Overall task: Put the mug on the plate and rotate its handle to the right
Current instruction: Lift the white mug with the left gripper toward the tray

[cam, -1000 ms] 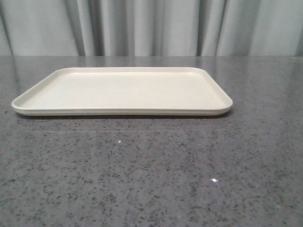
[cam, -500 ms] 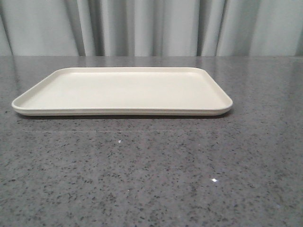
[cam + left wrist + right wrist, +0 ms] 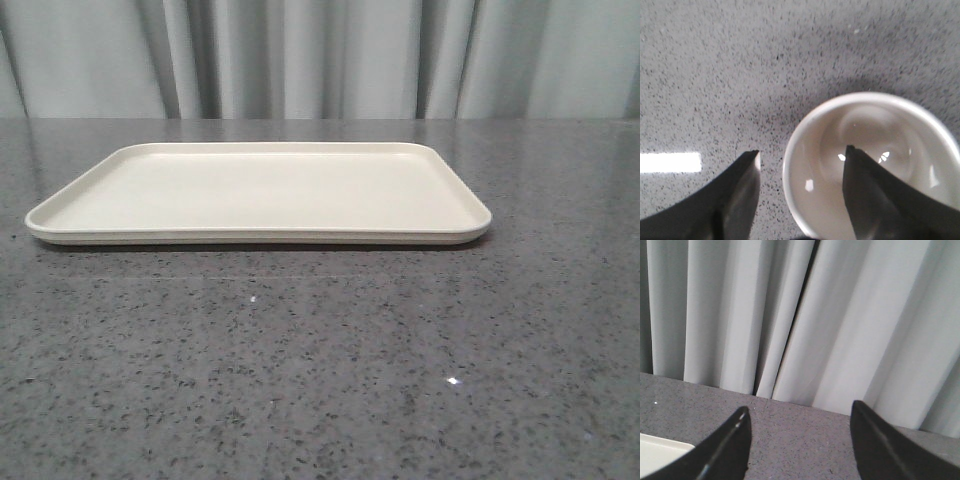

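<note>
The plate (image 3: 258,192) lies flat on the grey speckled worktop (image 3: 320,370), a little left of the middle of the front view and toward the far side, its long edges running left to right. Nothing stands on it. Behind the worktop hangs a pale pleated curtain (image 3: 320,58). Neither arm shows in the front view, and the mug does not show there either.

The mug (image 3: 875,165) appears only in the left wrist view, seen from above: a round white rim with a glossy pale inside that catches small bright reflections. It stands upright on the speckled worktop. The handle and the printed face are out of sight from this angle.

The left claw (image 3: 802,156) is spread wide and hangs over the mug's rim. One dark finger (image 3: 742,195) is outside the mug, over bare worktop, and the other finger (image 3: 875,200) is over the mug's opening, so the near wall of the rim lies between the two. Whether either finger touches the mug cannot be told.

The right claw (image 3: 799,415) is also spread, holding nothing, and points toward the curtain (image 3: 805,315) above the far part of the worktop. A corner of the plate (image 3: 662,450) shows beside one of its fingers (image 3: 722,450)
</note>
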Robot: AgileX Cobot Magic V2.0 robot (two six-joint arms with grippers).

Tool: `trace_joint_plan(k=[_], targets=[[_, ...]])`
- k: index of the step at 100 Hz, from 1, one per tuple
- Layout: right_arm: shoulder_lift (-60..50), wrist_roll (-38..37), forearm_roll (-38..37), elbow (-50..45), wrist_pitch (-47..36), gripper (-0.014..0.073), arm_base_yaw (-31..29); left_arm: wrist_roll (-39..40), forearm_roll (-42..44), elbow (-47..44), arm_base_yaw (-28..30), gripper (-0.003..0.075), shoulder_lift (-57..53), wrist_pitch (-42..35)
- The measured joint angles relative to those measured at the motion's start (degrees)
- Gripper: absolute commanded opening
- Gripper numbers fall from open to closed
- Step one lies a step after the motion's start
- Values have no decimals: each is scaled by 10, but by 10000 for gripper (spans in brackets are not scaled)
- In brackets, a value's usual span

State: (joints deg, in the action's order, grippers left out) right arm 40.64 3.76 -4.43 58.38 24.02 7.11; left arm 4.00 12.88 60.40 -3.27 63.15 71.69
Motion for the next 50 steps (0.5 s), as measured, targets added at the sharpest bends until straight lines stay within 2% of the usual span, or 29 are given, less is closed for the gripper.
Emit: trace_joint_plan(k=[24, 50], targets=[[0, 0, 0, 0, 0, 438, 0, -1, 3, -46, 0, 376, 0, -1], [0, 0, 0, 0, 1, 438, 0, -2, 3, -51, 0, 376, 0, -1]])
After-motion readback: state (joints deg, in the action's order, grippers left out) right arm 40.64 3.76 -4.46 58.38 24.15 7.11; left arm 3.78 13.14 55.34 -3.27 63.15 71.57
